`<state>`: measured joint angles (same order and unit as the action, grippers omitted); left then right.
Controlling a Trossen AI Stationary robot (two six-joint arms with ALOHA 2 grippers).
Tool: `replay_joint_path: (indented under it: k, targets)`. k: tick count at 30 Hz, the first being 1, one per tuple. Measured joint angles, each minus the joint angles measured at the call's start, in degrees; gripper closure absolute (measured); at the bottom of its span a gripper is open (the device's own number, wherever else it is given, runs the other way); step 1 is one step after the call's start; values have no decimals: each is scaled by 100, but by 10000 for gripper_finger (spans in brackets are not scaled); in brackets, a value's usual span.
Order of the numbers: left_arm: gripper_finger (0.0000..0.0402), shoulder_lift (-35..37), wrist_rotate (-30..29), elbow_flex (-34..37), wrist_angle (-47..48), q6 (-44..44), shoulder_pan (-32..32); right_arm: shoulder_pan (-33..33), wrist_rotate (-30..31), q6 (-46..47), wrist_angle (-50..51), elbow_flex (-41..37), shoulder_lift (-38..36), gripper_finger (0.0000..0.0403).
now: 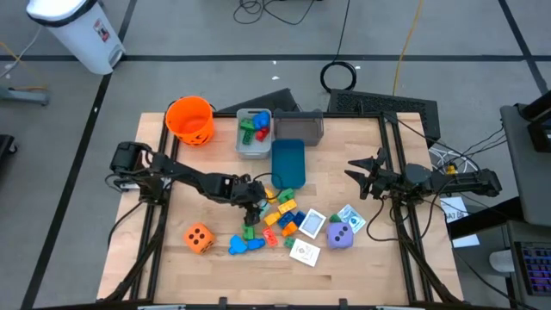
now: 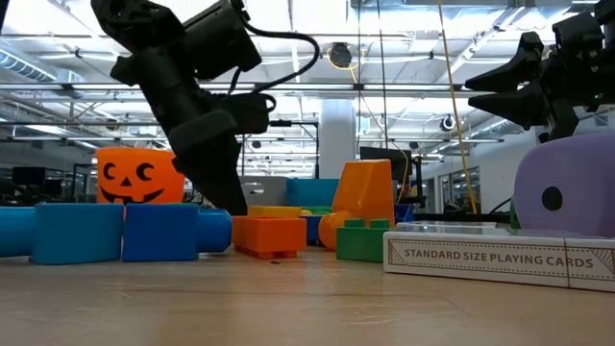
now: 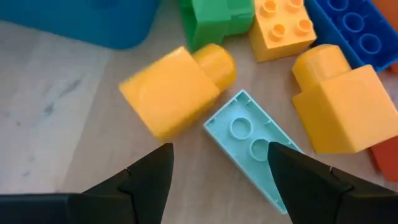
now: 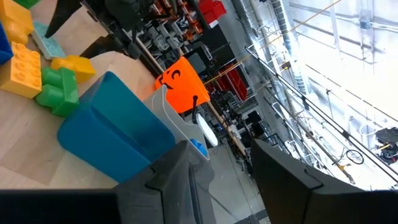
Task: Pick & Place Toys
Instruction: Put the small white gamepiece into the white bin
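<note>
A pile of small plastic blocks (image 1: pixel 282 215) lies mid-table. My left gripper (image 1: pixel 255 203) hovers at the pile's left side, slanting down and open. In the left wrist view its fingers (image 3: pixel 219 165) stand either side of a flat mint brick (image 3: pixel 249 146), with a yellow block (image 3: pixel 177 90) just beyond; both lie flat on the wood. An orange dotted die (image 1: pixel 199 238), a purple die (image 1: pixel 341 235) and picture cards (image 1: pixel 312 224) rest on the table nearby. My right gripper (image 1: pixel 360 170) waits open at the table's right side, raised and holding nothing.
An orange pumpkin bucket (image 1: pixel 190 120), a grey bin (image 1: pixel 254 133) holding blocks, a second grey bin (image 1: pixel 301 126) and a blue bin (image 1: pixel 287 162) stand along the far side. Blue blocks (image 1: pixel 244 246) lie near the front. A playing-card box (image 2: pixel 500 259) sits before the purple die.
</note>
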<state>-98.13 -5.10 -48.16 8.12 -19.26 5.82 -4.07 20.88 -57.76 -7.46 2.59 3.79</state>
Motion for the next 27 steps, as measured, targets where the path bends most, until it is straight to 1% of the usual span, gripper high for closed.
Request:
replay_joint_path:
  k: [4,11,16,20,23,27]
  targets:
    - [133,13,13,-8,417,-82,1,1,0,0,0,-2,0,234]
    - [133,151,-16,-28,1562,-89,-32,0,0,0,0,-1,0,234]
    - [133,444,-22,-4,1834,-206,-130,-1,0,0,-2,0,0,234]
    - [133,871,-146,31,1965,-242,-136,0,0,0,-3,0,0,234]
    - [133,1132,-243,4,1930,-639,-133,1,1,0,-3,-2,-2,234]
    - [133,1184,-236,13,1924,-1798,-123,1,0,0,-3,0,-2,234]
